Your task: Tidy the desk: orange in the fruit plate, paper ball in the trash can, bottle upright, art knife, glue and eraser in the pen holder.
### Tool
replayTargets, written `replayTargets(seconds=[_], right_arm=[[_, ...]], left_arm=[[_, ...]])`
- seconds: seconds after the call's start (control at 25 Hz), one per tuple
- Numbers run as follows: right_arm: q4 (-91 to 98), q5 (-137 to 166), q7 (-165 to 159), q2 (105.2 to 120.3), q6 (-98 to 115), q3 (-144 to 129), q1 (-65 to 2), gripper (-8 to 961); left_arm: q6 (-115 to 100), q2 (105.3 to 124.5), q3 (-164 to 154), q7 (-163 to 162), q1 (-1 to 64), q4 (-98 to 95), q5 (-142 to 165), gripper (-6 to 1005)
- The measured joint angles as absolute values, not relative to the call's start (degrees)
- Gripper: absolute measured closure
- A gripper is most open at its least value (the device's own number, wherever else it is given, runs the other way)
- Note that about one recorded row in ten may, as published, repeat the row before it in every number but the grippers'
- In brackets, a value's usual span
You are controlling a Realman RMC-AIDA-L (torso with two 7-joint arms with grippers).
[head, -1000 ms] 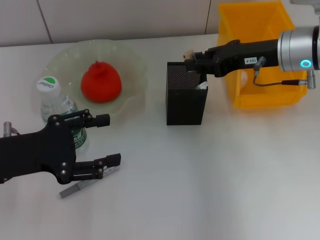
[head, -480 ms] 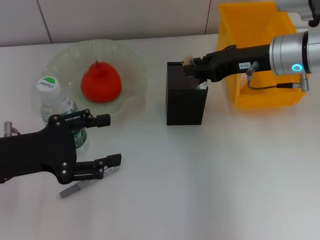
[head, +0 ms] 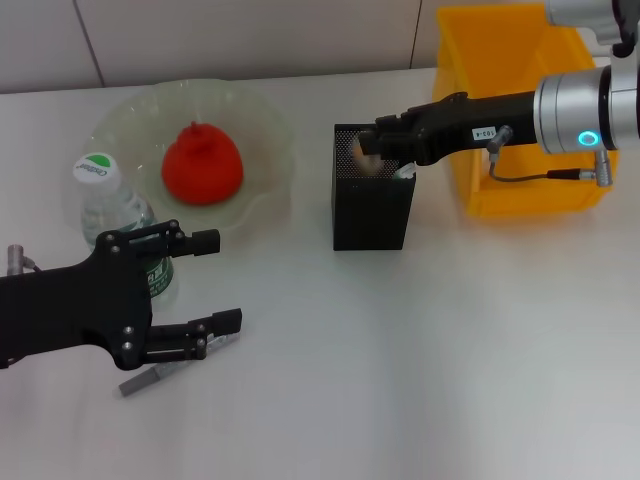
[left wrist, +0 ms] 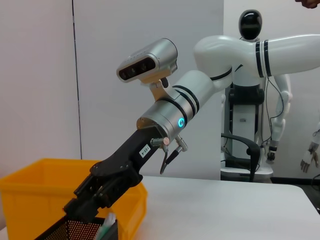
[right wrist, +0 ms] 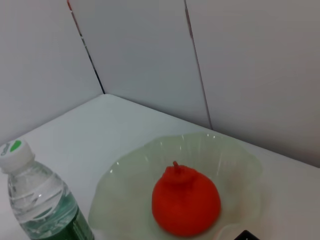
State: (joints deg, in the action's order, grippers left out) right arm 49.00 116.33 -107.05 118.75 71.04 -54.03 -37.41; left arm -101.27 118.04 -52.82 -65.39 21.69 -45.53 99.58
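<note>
Eraser (head: 361,156) drops into pen holder (head: 372,205) beneath the right end effector's (head: 372,143) spread fingers.

White table (head: 450,350), fruit plate (head: 262,125), bottle (head: 115,212), pen holder (head: 370,210), trash can (head: 520,60)

orange (head: 202,164): red-orange, in the fruit plate (head: 262,120)
bottle (head: 118,215): upright, beside the plate
eraser (head: 362,152): beige, inside the pen holder (head: 371,210)
trash can (head: 520,60): yellow, right of holder

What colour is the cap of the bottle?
The cap of the bottle is white with a green mark, clearest in the right wrist view.
</note>
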Motion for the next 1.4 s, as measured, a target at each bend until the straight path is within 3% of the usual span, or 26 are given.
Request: replayTargets(seconds=[0.24,0.64,1.12,1.4], right_arm=[[49.13,116.25,-106.95,118.87,71.01,-54.19,-37.50,549],[49.19,106.01,-100.42,118.86,71.50,-53.54,-34.55,268],[50.53,103.01,-93.91,117.72,77.53,-53.62,-28.59,196],[55.29,102.62,-87.72,118.22,85.70,-52.11,-22.58,197]], left_arm=[[-101.41,118.04,-52.89,-65.39,21.46,-45.53,99.58,244],[-101.32,118.03,-52.86,-65.39,21.27,-45.47,99.58,247],[-100.84,118.01,-51.49,-65.76,21.27,-45.43,99.31,251],[-101.17,118.04,-49.59,-67.09,21.30,-45.56,98.96,253]])
